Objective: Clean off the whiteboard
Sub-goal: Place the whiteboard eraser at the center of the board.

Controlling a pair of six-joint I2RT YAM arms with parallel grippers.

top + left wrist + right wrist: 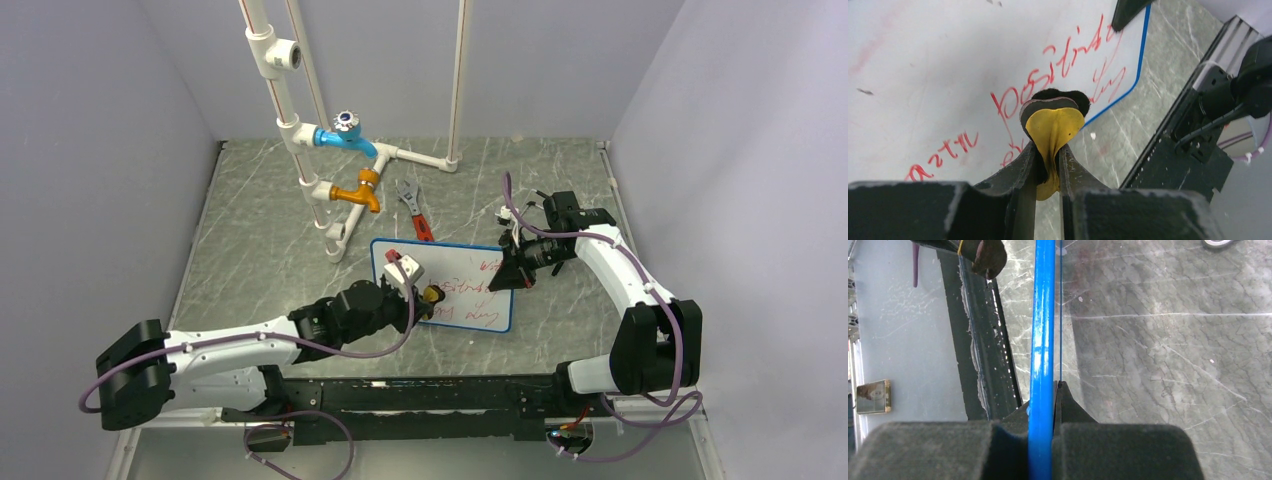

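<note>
The whiteboard [455, 275] is held up above the marble table with red handwriting on its right half; its left part has red letters too. My left gripper [425, 295] is shut on a yellow eraser with a black felt pad [1053, 120], pressed on the board's face among the red words [1068, 55]. My right gripper [512, 272] is shut on the board's blue frame [1042, 340] at its right edge, seen edge-on in the right wrist view. The blue frame's corner also shows in the left wrist view [1128, 90].
A red-handled wrench [413, 212] lies behind the board. White pipes with a blue tap [345, 135] and an orange tap [358, 193] stand at the back left. A black rail [420, 390] runs along the near table edge.
</note>
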